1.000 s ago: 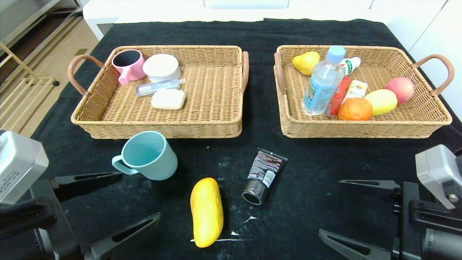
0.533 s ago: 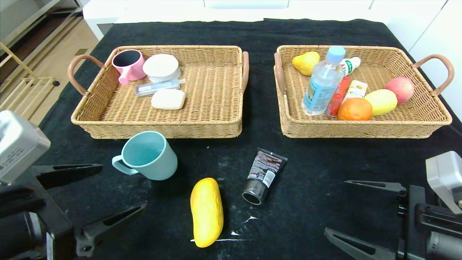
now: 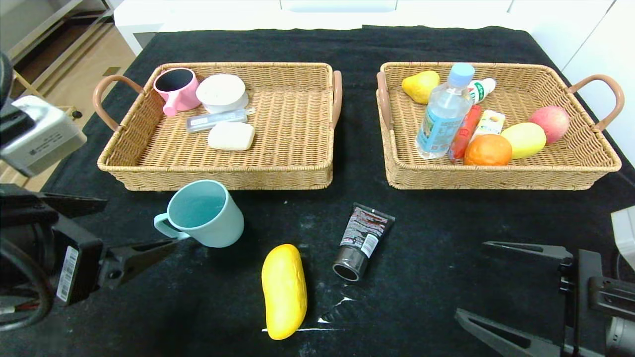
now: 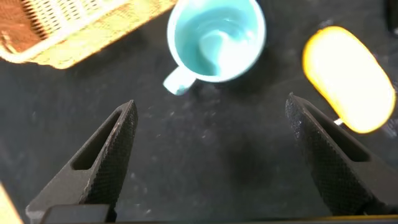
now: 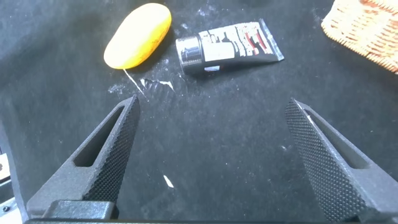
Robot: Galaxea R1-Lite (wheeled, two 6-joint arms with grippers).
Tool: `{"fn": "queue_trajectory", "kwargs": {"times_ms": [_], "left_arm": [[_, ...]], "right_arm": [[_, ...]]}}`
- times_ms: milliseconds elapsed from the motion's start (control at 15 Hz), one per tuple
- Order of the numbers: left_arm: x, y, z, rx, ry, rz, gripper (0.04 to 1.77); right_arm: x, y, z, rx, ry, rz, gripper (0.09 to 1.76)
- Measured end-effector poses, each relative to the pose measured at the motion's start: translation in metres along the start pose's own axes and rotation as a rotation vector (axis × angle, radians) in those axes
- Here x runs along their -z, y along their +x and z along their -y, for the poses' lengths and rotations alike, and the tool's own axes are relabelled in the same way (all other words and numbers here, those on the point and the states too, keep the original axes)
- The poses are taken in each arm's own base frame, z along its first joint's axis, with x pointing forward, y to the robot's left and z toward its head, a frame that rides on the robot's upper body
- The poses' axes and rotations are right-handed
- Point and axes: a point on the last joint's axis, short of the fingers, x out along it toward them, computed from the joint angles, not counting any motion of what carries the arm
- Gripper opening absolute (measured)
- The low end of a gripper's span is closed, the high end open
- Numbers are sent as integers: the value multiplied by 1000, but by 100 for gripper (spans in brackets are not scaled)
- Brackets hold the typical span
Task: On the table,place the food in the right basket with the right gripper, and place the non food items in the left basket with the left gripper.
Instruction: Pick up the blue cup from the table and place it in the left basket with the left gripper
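A light blue mug [image 3: 201,213] stands on the black table in front of the left basket [image 3: 218,171]. A yellow mango [image 3: 284,290] and a black tube [image 3: 362,240] lie near the front centre. My left gripper [image 3: 140,222] is open and empty, just left of the mug's handle. In the left wrist view the mug [image 4: 214,40] and mango [image 4: 349,78] lie beyond the open gripper [image 4: 211,101]. My right gripper [image 3: 470,277] is open and empty at the front right. The right wrist view shows the mango [image 5: 138,35] and tube [image 5: 230,46] beyond the open gripper [image 5: 212,101].
The left basket holds a pink cup [image 3: 176,89], a white round box [image 3: 222,92], a clear case and a white bar. The right basket [image 3: 496,179] holds a water bottle [image 3: 444,111], several fruits and packets. White marks streak the cloth by the mango.
My left gripper has moved left and farther from me, its fingers now beside the mug's handle. My right gripper has drawn back slightly to the right. The objects have not moved.
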Motion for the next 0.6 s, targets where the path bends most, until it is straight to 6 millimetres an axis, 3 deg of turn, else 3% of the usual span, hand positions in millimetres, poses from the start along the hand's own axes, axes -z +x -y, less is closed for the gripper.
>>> {"fn": "queue_trajectory", "kwargs": {"times_ms": [333,600], "left_arm": [[-29,16,-14,-37,-78,-110,172],[-39,44,-14,-48,-193,-165,172]], "right_arm": [[-2,-3,0,3,-7,11,171],[-1,-3,0,4,-11,12,171]]}}
